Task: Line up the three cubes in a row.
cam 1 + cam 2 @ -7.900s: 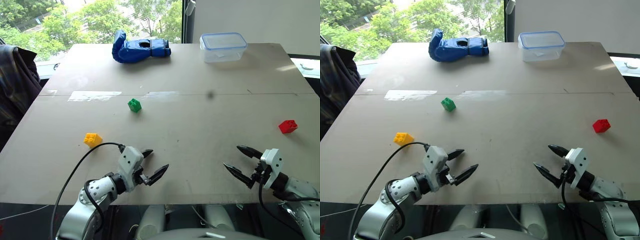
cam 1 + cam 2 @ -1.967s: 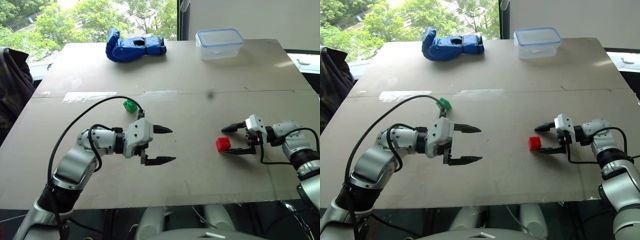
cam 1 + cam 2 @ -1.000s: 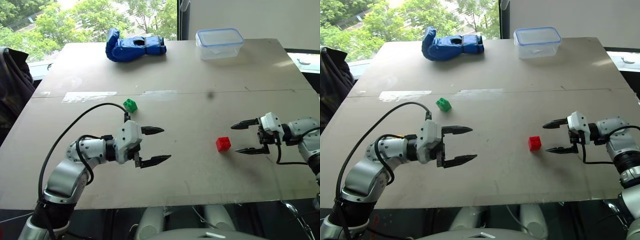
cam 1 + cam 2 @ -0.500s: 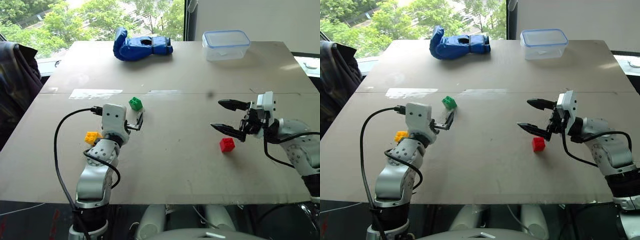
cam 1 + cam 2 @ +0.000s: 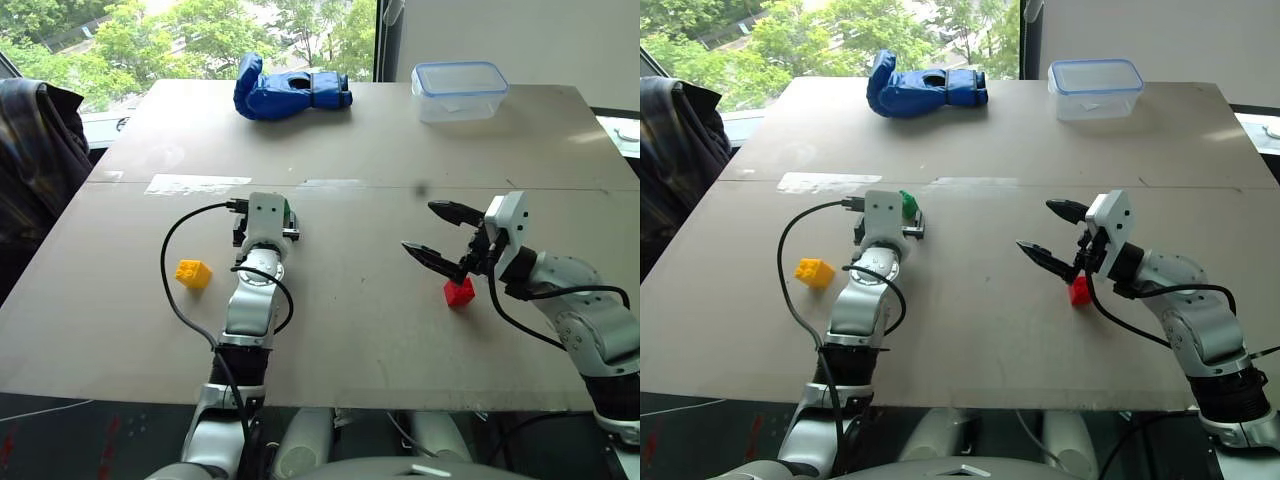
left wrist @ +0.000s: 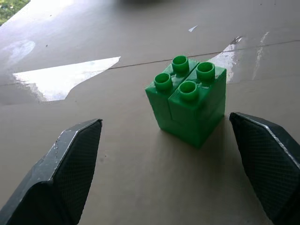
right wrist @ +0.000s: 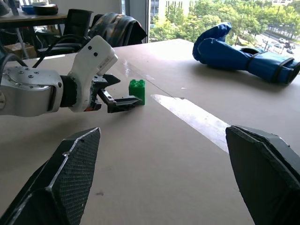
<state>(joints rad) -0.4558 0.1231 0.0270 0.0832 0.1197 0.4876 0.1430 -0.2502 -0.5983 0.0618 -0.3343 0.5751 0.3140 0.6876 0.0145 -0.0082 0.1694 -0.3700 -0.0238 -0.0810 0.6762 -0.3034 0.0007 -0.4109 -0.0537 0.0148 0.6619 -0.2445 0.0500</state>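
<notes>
Swung left tool (image 6: 166, 154) up to green cube (image 6: 187, 105), spread wide, cube between tips, untouched | right tool (image 5: 440, 235) spread above red cube (image 5: 459, 292) | yellow cube (image 5: 193, 273) left on surface (image 5: 350, 330)

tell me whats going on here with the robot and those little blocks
The robot is working with three cubes on a table. Its left gripper is open with the green cube standing between the fingers, not yet gripped. The right gripper is open in the air just beside the red cube, which sits on the table. The yellow cube lies apart to the left, untouched.
</notes>
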